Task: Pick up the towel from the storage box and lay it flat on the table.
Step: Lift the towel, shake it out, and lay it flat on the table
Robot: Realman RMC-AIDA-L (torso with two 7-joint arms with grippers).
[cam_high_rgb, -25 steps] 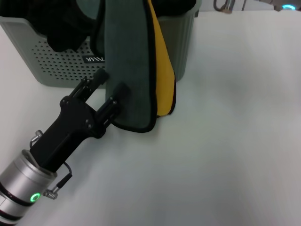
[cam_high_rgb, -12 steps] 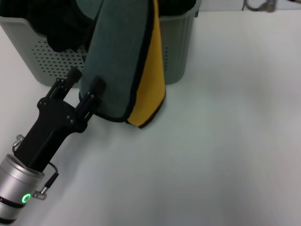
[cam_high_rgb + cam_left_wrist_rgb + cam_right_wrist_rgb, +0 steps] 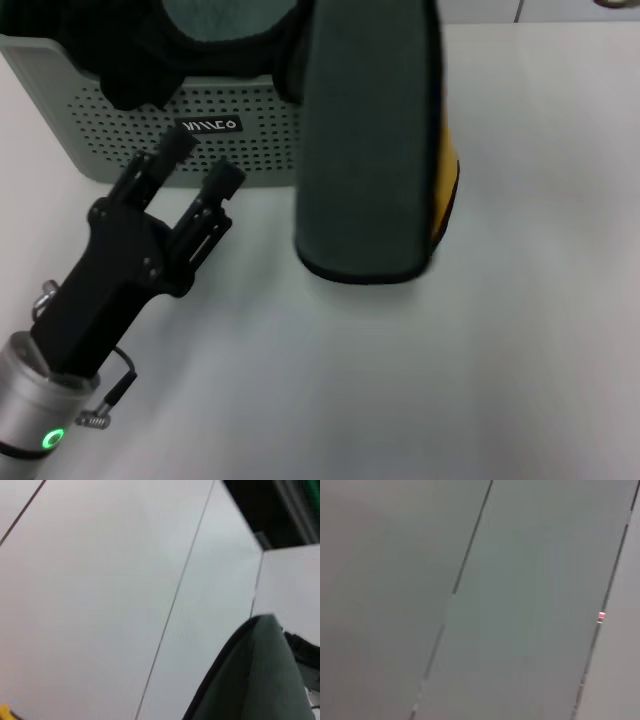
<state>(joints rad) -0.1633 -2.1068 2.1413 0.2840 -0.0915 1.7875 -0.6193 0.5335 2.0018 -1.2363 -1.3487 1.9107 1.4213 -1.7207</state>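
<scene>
Head view: the towel (image 3: 365,150) hangs in a long fold from out of frame at 12 o'clock, grey-green face forward, a yellow strip along its 3 o'clock edge, its black-edged lower end just above the table (image 3: 520,330). The storage box (image 3: 120,130) sits at 10 o'clock, a black cloth (image 3: 130,60) draped over its rim. The left gripper (image 3: 198,162), fingers spread wide and empty, points at the box's front wall. The right gripper is out of sight.
</scene>
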